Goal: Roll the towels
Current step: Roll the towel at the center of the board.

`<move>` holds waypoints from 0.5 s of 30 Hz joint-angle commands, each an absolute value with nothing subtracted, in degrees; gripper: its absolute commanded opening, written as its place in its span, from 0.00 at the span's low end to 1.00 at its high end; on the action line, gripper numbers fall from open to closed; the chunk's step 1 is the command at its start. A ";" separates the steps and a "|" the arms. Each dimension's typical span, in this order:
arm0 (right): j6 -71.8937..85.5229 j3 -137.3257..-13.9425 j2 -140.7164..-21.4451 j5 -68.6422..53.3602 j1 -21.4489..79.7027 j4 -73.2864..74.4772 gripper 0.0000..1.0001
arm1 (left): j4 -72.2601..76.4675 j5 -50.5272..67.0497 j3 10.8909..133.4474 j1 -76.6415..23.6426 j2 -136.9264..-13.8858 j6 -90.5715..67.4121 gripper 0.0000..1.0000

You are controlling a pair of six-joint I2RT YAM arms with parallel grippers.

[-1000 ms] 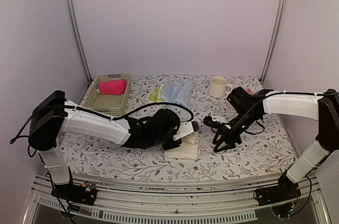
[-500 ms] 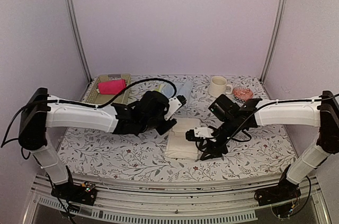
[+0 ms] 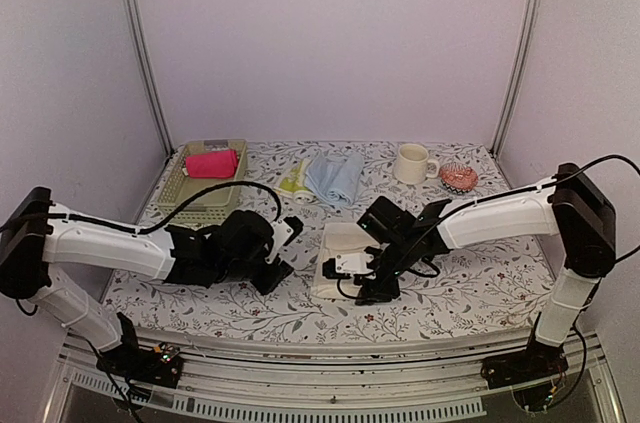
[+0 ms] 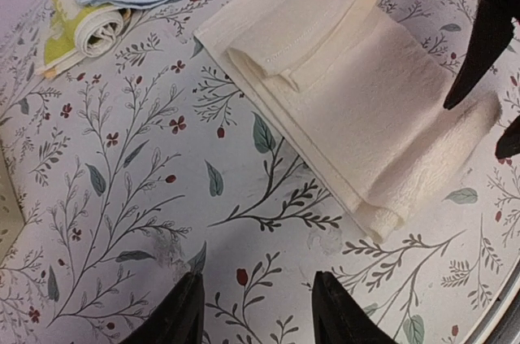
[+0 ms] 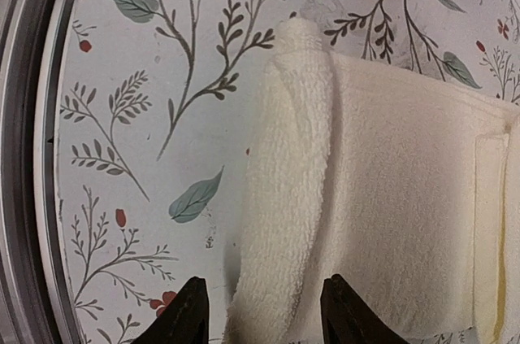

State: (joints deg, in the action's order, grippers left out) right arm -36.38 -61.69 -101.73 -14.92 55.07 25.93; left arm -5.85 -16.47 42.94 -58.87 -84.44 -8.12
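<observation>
The cream-white towel (image 3: pixel 345 241) lies folded at the table's middle, its near edge curled into a small roll (image 5: pixel 292 165). My right gripper (image 3: pixel 347 281) is open, its fingers straddling that rolled edge (image 5: pixel 264 315). My left gripper (image 3: pixel 280 261) is open and empty, low over the tablecloth just left of the cream towel (image 4: pixel 349 92); its fingers (image 4: pixel 183 315) touch nothing. The light blue towel (image 3: pixel 335 175) and the pale yellow-green towel (image 3: pixel 294 181) lie loosely rolled at the back. The hot pink towel (image 3: pixel 211 163) lies rolled in the basket.
The pale green mesh basket (image 3: pixel 190 198) stands at the back left. A cream mug (image 3: pixel 412 163) and a small orange-pink object (image 3: pixel 460 178) sit at the back right. The right gripper's black fingers (image 4: pixel 479 35) show in the left wrist view.
My left gripper has left the cream towel and drawn back to the left and nearer. My right gripper has moved left onto the towel's near edge.
</observation>
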 commanded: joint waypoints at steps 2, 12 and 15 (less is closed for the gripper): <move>-35.19 -63.06 -105.14 -10.76 55.49 24.49 0.36 | -3.77 -14.04 40.76 -59.00 -80.85 -11.26 0.46; -40.30 -71.30 -108.92 -41.40 48.13 47.44 0.10 | 1.90 -16.02 36.74 -66.41 -73.83 -4.60 0.44; -44.50 -74.32 -113.18 -49.44 45.55 56.94 0.10 | 6.03 -10.50 34.65 -68.23 -71.20 -0.56 0.43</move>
